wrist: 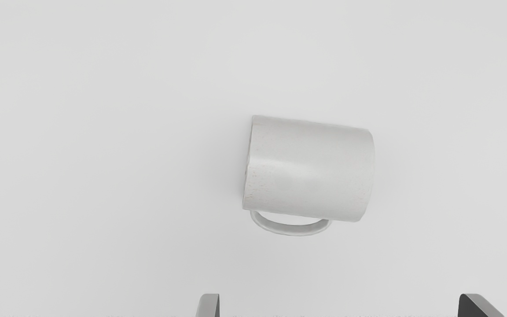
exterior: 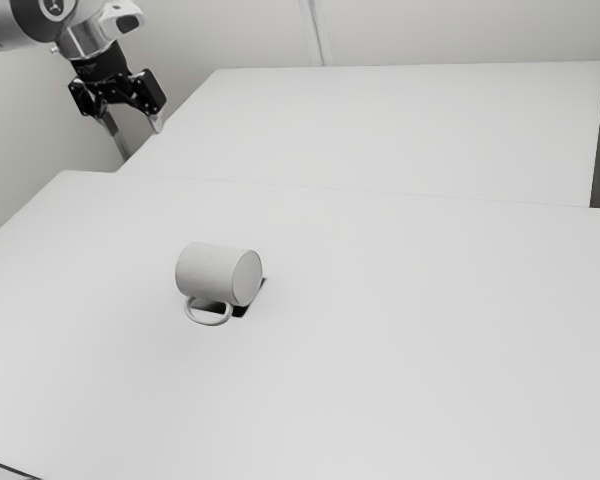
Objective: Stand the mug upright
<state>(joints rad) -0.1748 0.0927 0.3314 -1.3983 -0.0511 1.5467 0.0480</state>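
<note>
White mug lying on its side, tabletop | exterior view: roughly 5 o'clock from the end effector, well apart | long axis about 9-to-3, handle towards 6 | end effector's open, empty | axis parallels the finger spread, so I'd guess quarter turn before gripping the barrel, tbh

No readable text, label, brand or number in either view; closest thing is a small light mark on the dark round cap of the robot arm, upper left of the exterior view at the frame's top edge, too small to make out.
</note>
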